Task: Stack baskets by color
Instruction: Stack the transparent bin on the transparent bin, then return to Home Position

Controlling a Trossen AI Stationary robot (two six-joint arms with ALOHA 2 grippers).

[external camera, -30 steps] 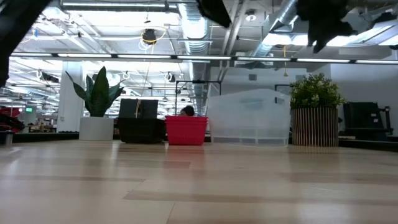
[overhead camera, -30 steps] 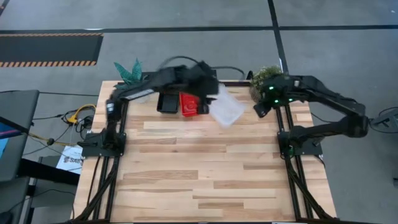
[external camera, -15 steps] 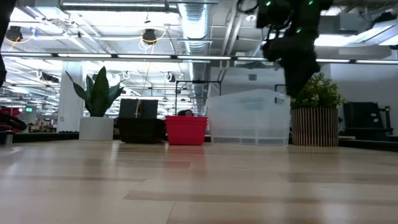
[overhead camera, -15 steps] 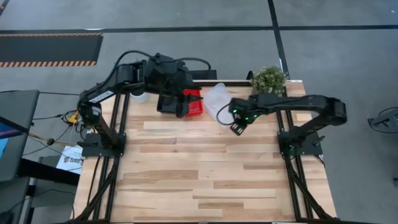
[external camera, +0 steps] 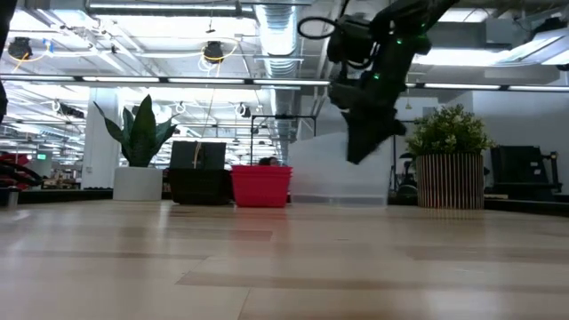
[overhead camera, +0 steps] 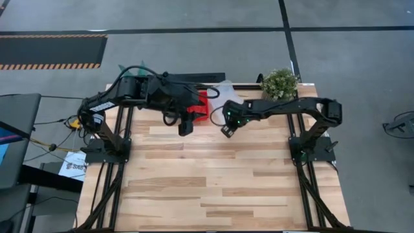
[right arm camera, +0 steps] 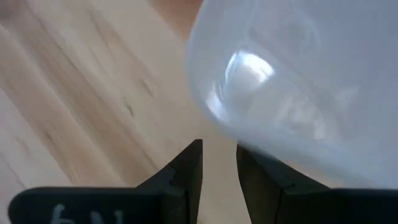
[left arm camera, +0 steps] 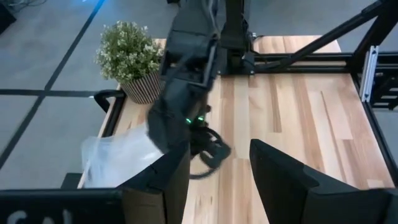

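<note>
Fingers [right arm camera: 186, 171] of the right gripper [right arm camera: 217, 149] inspected first: found set to a narrow gap, clasping nothing, bare table [overhead camera: 213, 181] visible between them. Located the clear basket [right arm camera: 298, 81] just ahead of those fingertips and off to one side, its rounded corner near but not in the gap; cannot tell whether touching.

Found the left gripper [left arm camera: 219, 149] with fingers [left arm camera: 280, 180] partly open and empty. Placed the red basket [overhead camera: 200, 107] just behind that pair, with the black basket [external camera: 197, 185] beside the red one, on the side away from the right fingers. Noted a potted plant [overhead camera: 279, 82] beyond the right fingers, apart from the work.

Judged the step in hand to be a grasp on the clear basket.

Recommendations:
- Widen the right fingers before advancing; as set, likely to shove the wall rather than straddle it.
- Bring one finger inside the rim and one outside, on a straight stretch, not the corner.
- Clamp gently; expect thin plastic to flex and slip.
- Hold the left fingers clear of the right pair, given the close quarters.
</note>
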